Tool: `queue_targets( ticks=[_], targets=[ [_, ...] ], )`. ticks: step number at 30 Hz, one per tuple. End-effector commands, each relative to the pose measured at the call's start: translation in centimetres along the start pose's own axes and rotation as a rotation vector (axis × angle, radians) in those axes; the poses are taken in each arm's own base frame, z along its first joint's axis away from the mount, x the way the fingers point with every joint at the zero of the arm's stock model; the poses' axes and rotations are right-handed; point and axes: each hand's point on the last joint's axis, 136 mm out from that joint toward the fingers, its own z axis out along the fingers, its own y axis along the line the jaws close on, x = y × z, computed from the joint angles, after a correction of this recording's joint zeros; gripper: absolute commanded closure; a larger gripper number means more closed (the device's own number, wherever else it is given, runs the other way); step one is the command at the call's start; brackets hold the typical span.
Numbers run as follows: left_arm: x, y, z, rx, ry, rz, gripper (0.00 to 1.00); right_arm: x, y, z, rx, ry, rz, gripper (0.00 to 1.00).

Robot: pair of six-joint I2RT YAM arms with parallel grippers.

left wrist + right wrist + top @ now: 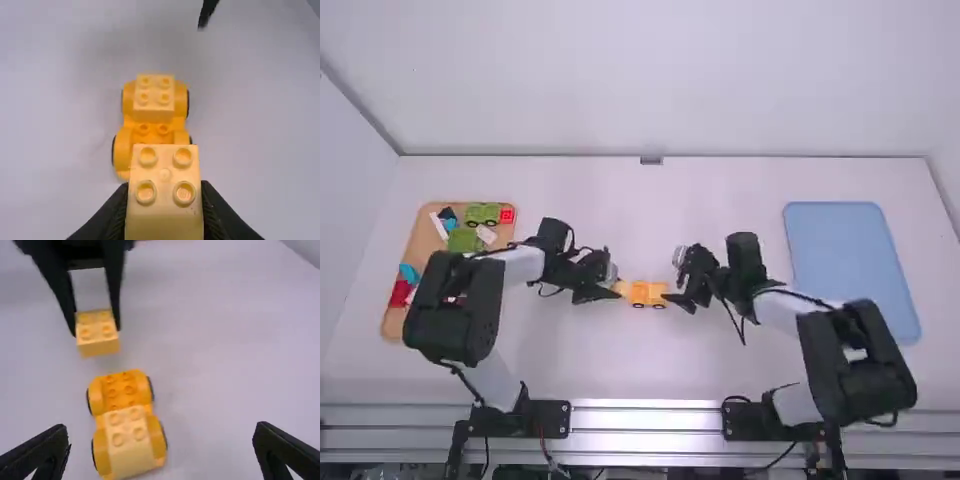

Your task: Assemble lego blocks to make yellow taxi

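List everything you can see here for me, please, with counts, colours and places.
Wheeled base: one, yellow, mid-table.
Mounted block: one, pale yellow, on the base's end nearer the right gripper.
Held block: one, pale yellow, in the left gripper.
Tray: one, tan, table's left side.
Assorted blocks: several, green, red, white and blue, in that tray; too small to count.
Other tray: one, blue, right side.
Table: one, white, underneath.
Arms, left and right: two, white and black, bases at the near edge.
Grippers: two, black; left jaws shut, right jaws open.
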Motion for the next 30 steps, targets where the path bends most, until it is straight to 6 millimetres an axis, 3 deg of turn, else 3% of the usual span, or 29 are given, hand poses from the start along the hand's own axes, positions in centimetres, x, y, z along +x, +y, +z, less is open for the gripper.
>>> queue_targets(
  ticks=[1, 6, 16, 30],
  targets=[
    [-1.6, -0.3, 0.2, 0.018, -0.041, 0.014, 0.82, 0.1, 2.7, 0.8, -0.142, -0.093, -0.082, 0.02],
    [-2.4, -0.9, 1.1, 0.047, -0.053, 0.046, 0.83, 1.7, 4.0, 2.5, -0.199, -0.105, -0.150, 0.02],
    [-3.0, -0.6, 1.8, 0.041, -0.056, 0.034, 0.86, 4.5, 3.1, 4.2, -0.169, -0.070, -0.108, 0.02],
    [-2.5, -0.7, 2.4, 0.048, -0.055, 0.009, 0.89, 5.2, 2.4, 6.9, -0.237, -0.086, -0.081, 0.02]
  ],
)
